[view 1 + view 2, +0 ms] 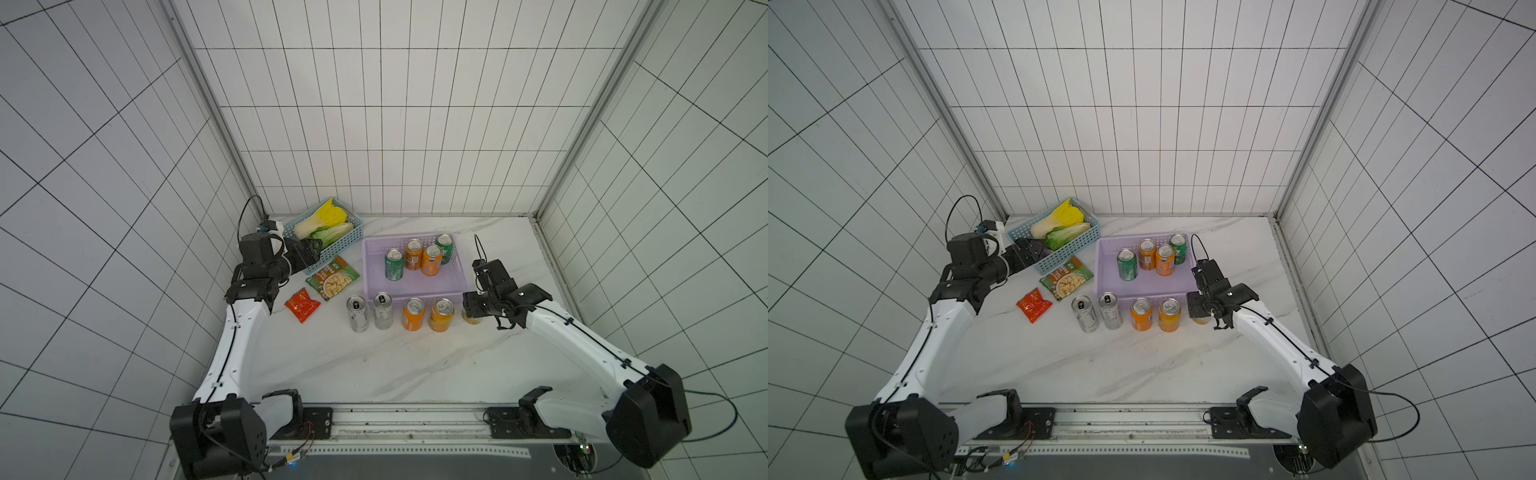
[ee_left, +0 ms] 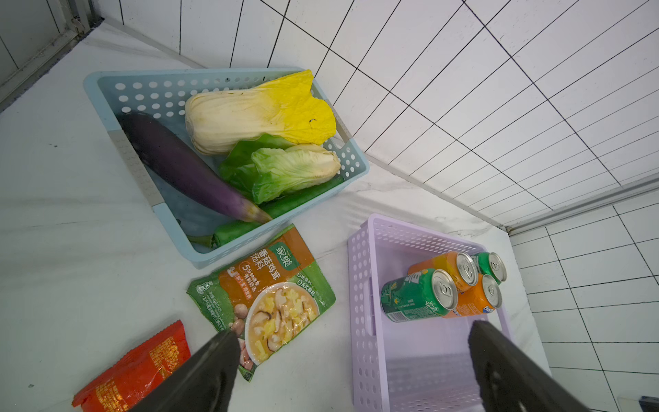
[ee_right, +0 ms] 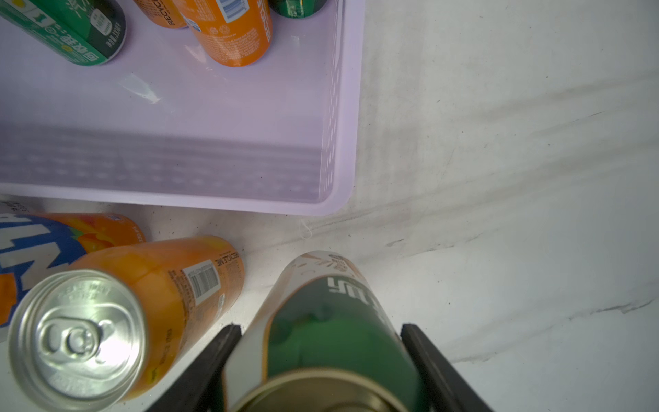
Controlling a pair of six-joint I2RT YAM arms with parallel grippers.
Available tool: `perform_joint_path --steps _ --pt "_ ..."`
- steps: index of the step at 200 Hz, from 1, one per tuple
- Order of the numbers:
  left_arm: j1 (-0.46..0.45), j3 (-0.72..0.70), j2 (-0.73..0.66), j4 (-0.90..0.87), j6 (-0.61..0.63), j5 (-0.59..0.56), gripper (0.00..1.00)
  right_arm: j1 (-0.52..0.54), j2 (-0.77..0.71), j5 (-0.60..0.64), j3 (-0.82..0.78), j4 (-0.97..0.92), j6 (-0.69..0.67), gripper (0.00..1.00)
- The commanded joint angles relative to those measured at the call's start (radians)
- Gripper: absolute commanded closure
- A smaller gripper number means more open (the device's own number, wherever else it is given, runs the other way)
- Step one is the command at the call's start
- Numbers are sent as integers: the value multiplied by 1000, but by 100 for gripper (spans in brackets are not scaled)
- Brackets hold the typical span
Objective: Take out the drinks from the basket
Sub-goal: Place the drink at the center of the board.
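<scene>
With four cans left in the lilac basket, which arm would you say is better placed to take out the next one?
Probably the left gripper: jaws open, empty, facing the basket; the right gripper is clamped on the green-and-gold can.

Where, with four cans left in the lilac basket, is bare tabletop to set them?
Widest: the white marble tabletop between the row of silver and orange metal cans and the grey base rail. Also the strip right of the lilac perforated plastic basket. Crowded: left of it, around the green soup packet and red foil packet.
</scene>
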Motion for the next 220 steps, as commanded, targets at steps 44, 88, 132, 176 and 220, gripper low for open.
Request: perform_joint_path --steps 44,88,132,176,220 --pt "7 1 4 27 1 10 2 6 26 19 -62 134 42 31" --pt "7 1 5 29 1 11 2 6 49 9 -78 156 46 31" --pt "8 1 7 29 1 11 2 8 61 4 -82 164 47 31" --pt "9 1 6 29 0 13 2 9 70 5 -95 168 47 30" --pt "11 1 7 29 1 12 2 9 59 7 -101 169 50 24"
